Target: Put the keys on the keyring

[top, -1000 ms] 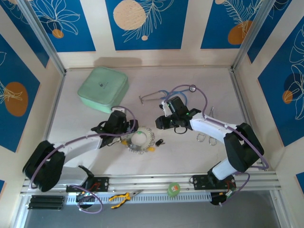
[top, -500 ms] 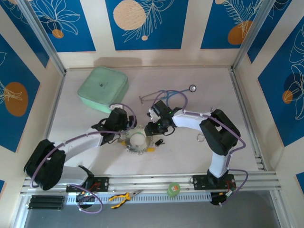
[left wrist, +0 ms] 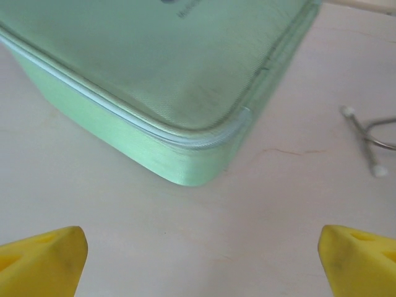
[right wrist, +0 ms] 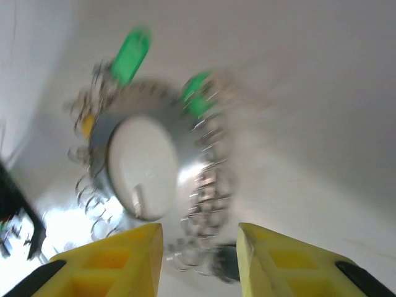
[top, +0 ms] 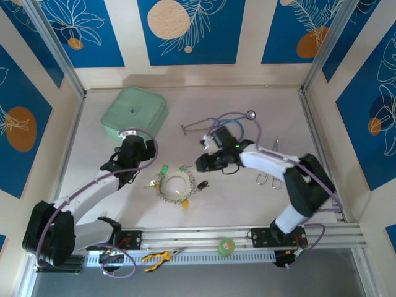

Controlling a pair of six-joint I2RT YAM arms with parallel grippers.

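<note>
My right gripper hovers at one o'clock of the keyring, jaws narrowly parted and empty. The black key lies at the ring's three o'clock. And my left gripper gapes wide, facing the green case!

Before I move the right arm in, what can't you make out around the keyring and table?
1. Right wrist view: the keyring is motion-blurred; which keys and tags hang on it is unreadable.
2. Top view: the black key is too small to tell whether it touches the ring.
3. Left wrist view: the green case is cut off by the top edge, the stethoscope by the right edge.
</note>
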